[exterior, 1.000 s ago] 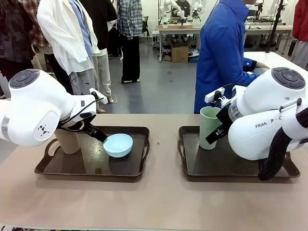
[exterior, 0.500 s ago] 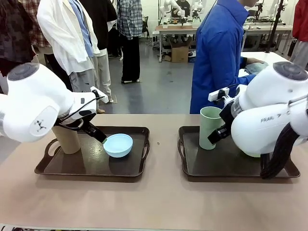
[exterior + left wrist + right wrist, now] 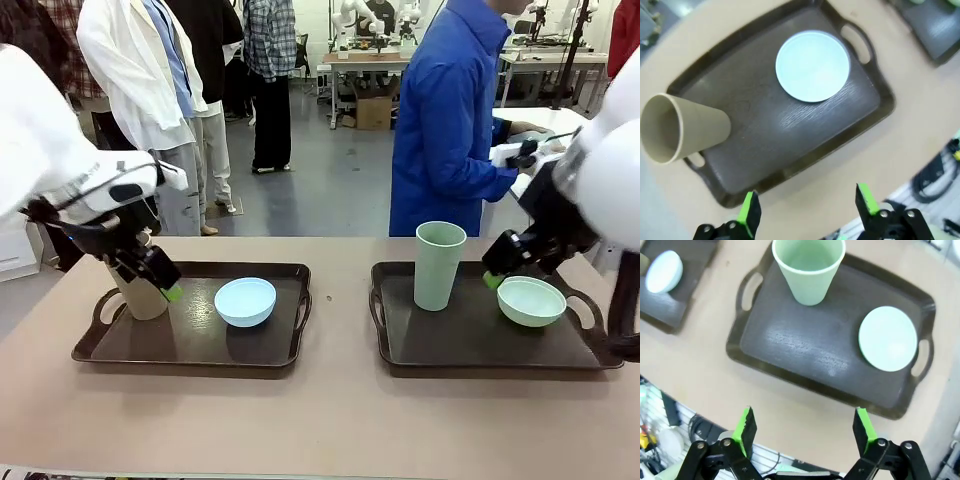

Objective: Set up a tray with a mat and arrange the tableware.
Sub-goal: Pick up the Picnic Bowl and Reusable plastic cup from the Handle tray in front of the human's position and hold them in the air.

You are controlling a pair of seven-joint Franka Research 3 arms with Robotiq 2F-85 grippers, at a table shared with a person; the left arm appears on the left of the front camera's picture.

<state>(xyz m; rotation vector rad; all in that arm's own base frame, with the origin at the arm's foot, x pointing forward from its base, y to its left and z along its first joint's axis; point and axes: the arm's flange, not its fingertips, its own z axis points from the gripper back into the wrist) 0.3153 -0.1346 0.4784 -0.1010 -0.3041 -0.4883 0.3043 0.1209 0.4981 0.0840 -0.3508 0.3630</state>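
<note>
- The left gripper (image 3: 806, 197) — green pads spread wide, nothing held — hangs over the dark, wood-grained left tray (image 3: 190, 365).
- On it: a tapered tan cup (image 3: 135, 302) at far left, partly behind the gripper in the front view, and a round light blue bowl (image 3: 245, 300) right of centre.
- The right gripper (image 3: 804, 417) gapes empty above the right tray (image 3: 480, 368), which holds a tall pale green cup (image 3: 438, 265) and a shallow pale green bowl (image 3: 531, 300).
- A person's blue coat (image 3: 450, 120) shows behind the table (image 3: 320, 420).

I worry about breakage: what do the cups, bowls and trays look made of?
Tan cup, pale green cup, light blue bowl, pale green bowl: likely matte plastic or melamine, given flat pastel colour without glaze glare; ceramic not excluded. Left tray, right tray: dark plastic, probably, with faintly shiny wood-grain texture.
</note>
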